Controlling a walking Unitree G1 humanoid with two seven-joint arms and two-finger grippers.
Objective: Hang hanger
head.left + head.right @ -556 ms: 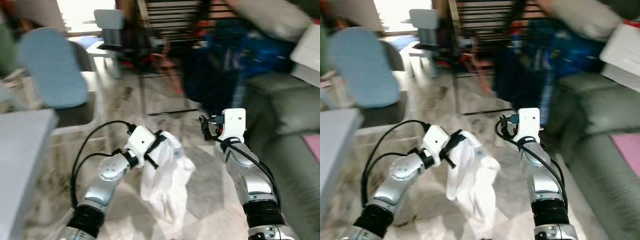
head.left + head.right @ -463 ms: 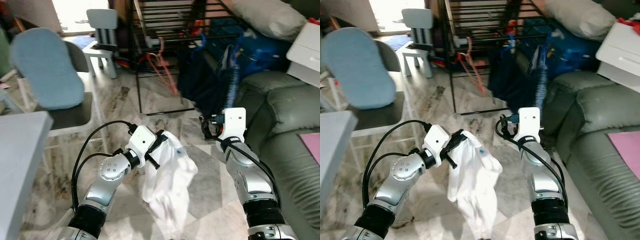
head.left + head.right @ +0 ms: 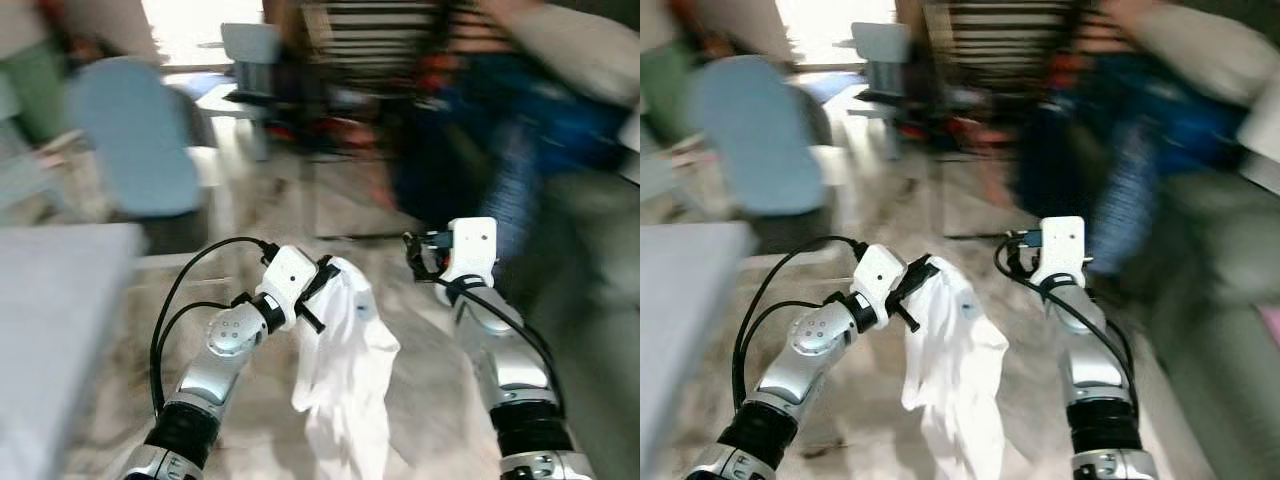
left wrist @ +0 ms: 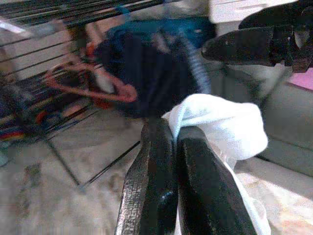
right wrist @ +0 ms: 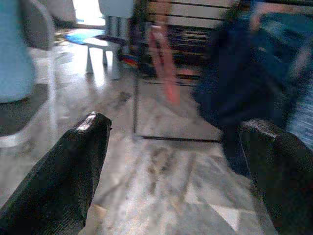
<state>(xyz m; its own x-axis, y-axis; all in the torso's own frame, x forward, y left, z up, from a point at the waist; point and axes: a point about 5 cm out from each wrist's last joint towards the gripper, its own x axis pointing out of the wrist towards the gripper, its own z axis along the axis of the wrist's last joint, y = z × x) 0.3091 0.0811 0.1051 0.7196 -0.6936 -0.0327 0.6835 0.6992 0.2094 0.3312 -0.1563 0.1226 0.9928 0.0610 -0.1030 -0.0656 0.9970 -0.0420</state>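
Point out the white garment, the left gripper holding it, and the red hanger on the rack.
white garment (image 3: 345, 375), left eye view, middle of the hanging cloth.
left gripper (image 4: 171, 139), left wrist view, between the fingertips.
red hanger (image 4: 85, 84), left wrist view, its lower bar.

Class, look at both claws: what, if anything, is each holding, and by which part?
The left claw pinches a white cloth at its bunched top edge; the rest hangs free. The right claw is open, holding nothing.

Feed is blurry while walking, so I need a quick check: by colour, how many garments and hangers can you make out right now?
White garment, held in left gripper: 1
Dark navy garment on the rack: 1
Red hanger: 1
Total: 3
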